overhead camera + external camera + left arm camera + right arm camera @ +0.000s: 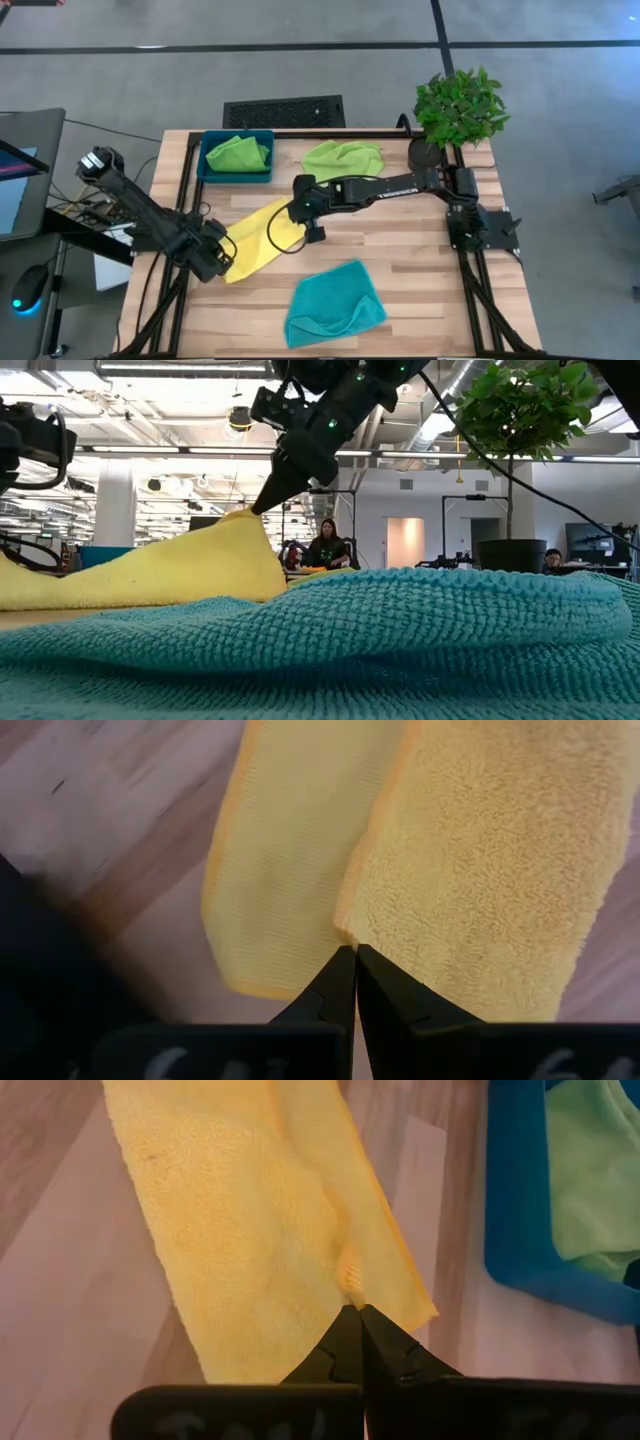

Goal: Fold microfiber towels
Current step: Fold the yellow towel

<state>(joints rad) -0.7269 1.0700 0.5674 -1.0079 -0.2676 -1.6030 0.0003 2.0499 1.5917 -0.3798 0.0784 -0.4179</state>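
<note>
Mid-fold: yellow towel [258,238] pinched at opposite ends by left gripper [222,258] and right gripper [296,213], stretched between them. Teal towel [333,303] nearby, unfolded.

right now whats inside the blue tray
A crumpled lime green towel lies in the blue tray, filling most of it. Whatever is beneath the towel, including the tray's floor, is covered.

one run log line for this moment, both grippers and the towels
left gripper: shut on yellow towel | right gripper: shut on yellow towel, lifting an edge | teal towel: unfolded
</note>
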